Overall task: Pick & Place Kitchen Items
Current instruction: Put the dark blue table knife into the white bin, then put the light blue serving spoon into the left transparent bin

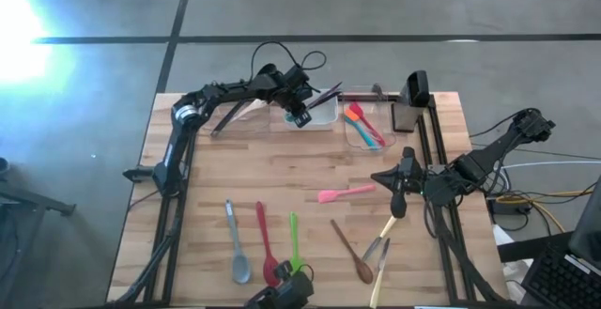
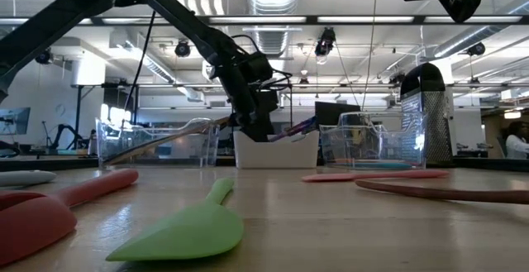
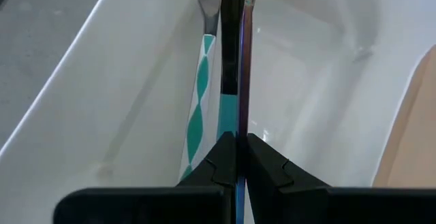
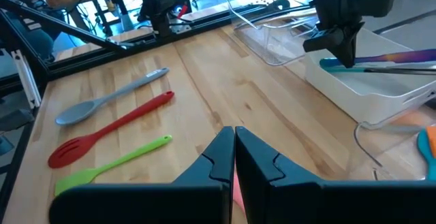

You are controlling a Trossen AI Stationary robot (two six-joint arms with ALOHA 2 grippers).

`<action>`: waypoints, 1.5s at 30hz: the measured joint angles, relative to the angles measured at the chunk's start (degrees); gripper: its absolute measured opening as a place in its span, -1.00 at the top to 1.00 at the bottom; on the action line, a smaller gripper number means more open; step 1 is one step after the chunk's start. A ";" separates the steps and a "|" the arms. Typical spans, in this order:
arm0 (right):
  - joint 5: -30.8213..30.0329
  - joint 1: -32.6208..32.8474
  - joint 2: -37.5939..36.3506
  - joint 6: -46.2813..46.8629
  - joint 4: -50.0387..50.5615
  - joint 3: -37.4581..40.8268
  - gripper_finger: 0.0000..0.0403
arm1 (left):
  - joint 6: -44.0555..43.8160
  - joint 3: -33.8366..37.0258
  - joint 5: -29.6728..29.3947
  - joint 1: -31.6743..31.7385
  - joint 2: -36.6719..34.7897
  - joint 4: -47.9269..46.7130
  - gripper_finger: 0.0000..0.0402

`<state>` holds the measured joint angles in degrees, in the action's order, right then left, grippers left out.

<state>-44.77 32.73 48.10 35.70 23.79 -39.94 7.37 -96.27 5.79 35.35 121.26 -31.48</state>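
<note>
Two arms over a tabletop [image 1: 282,173] strewn with utensils.
Near the front edge lie a grey spoon [image 1: 236,245], red spoon [image 1: 265,245] and green spatula [image 1: 294,240]. At the back, the left end effector [image 1: 299,115] sits in the white tub [image 1: 315,114], clamped on a thin dark utensil [image 3: 234,60]. Past a pink spatula [image 1: 345,193] and wooden spoon [image 1: 352,252], the right end effector [image 1: 398,206] hovers, fingers closed on nothing.
</note>
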 joint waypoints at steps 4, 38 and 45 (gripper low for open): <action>0.02 0.00 0.00 -0.03 -0.01 0.00 0.96 | 0.22 0.07 0.01 0.00 0.01 0.05 0.92; 0.19 0.00 0.00 -0.20 0.00 0.00 0.96 | 2.04 2.99 0.27 -0.68 -0.01 4.31 0.42; 0.21 0.00 0.00 -0.13 -0.01 0.00 0.96 | 0.62 -1.52 0.29 -0.75 -0.71 0.69 0.42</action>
<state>-44.56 32.73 48.10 35.57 23.78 -39.94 7.98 -97.79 6.09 34.60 120.55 -30.79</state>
